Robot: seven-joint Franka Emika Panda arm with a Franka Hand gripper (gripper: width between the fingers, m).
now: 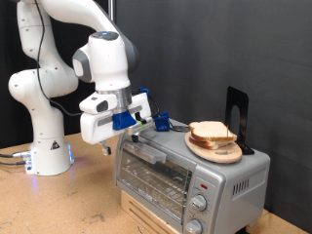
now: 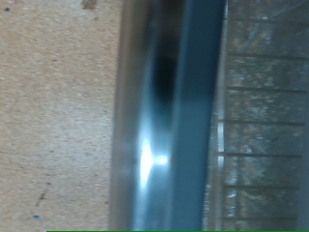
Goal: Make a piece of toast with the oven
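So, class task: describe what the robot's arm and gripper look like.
The arm is glossy white with rounded segments and darker grey joints, rising from a white base that shows a small blue light. The gripper has a white blocky body with blue parts at the fingers. Two cables trail from the base.

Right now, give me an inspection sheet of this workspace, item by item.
Surface: wooden table under the arm's base.
Job's things: silver oven, door shut; bread slices piled on a round board on top of it.
Clutter: black stand behind the board.
Grippers: gripper at the oven's top edge, towards the exterior view's left; holds nothing visible.
Cables: two lying by the base.
Surroundings: black backdrop.
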